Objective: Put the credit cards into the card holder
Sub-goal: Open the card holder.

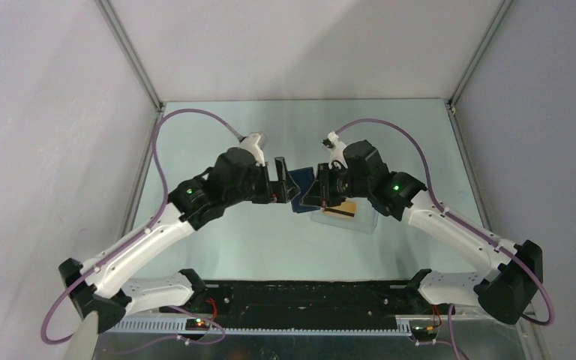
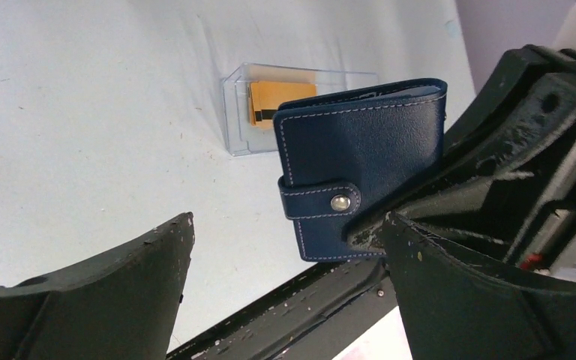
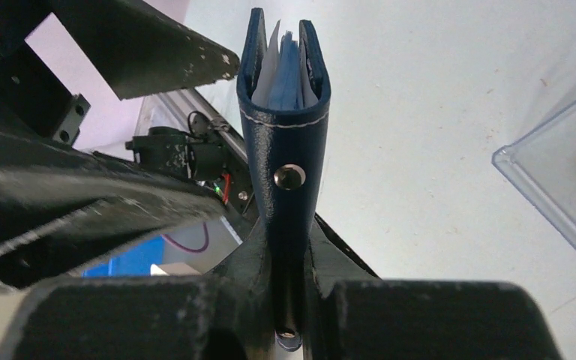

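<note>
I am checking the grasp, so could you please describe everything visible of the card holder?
The card holder is a dark navy, leather-like folding wallet with pale stitching, closed, its tab fastened by a metal snap. Lighter blue leaves show at its open edge. The right tool pinches it, held clear of the table.

The lower end of the wallet (image 3: pixel 285 150) was buried between the fingers of the right gripper (image 3: pixel 289 300), so part of it could not be seen. In the top view, part of the wallet was covered by both grippers. Beyond the left gripper (image 2: pixel 288 221), the tray (image 2: pixel 232 112) and the cards (image 2: pixel 270 101) were partly masked by the wallet, and the number of cards could not be told. The left gripper's fingers were cut off by the bottom edge. To the right of the right gripper, the tray was clipped by the side edge.
</note>
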